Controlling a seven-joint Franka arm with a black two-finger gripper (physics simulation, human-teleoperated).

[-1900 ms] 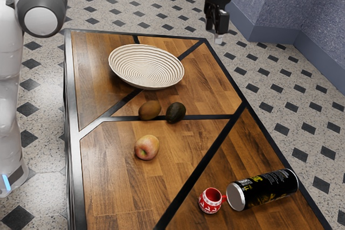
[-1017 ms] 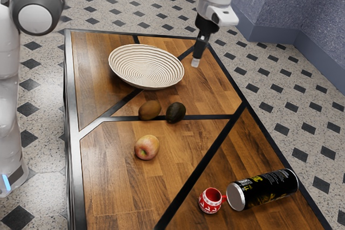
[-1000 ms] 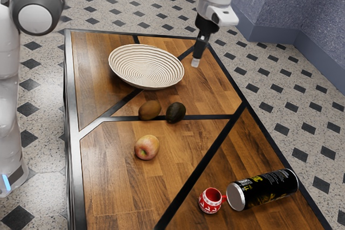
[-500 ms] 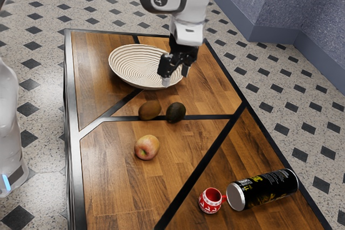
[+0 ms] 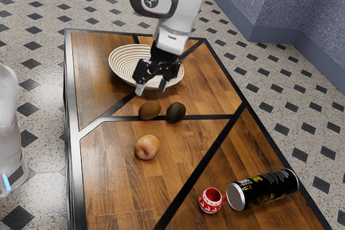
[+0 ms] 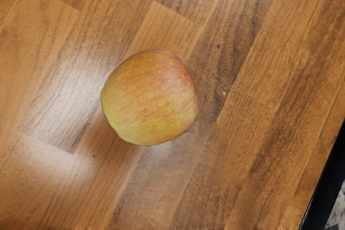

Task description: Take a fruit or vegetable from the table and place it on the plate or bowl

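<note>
Exterior view: black two-finger gripper (image 5: 151,86) spread, empty, above ribbed white bowl's (image 5: 121,60) near rim; round red-yellow apple (image 5: 146,147) on the wooden table (image 5: 215,95), nearer (in front of the brown kiwi (image 5: 149,110)). Wrist view: apple (image 6: 149,97) centred, no long axis.

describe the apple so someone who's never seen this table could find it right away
On the wooden table, find the white ribbed bowl near the far end. Nearer the camera lie a brown kiwi and a dark avocado side by side, and nearer again, alone, sits the apple. It is the only red and yellow fruit.
</note>
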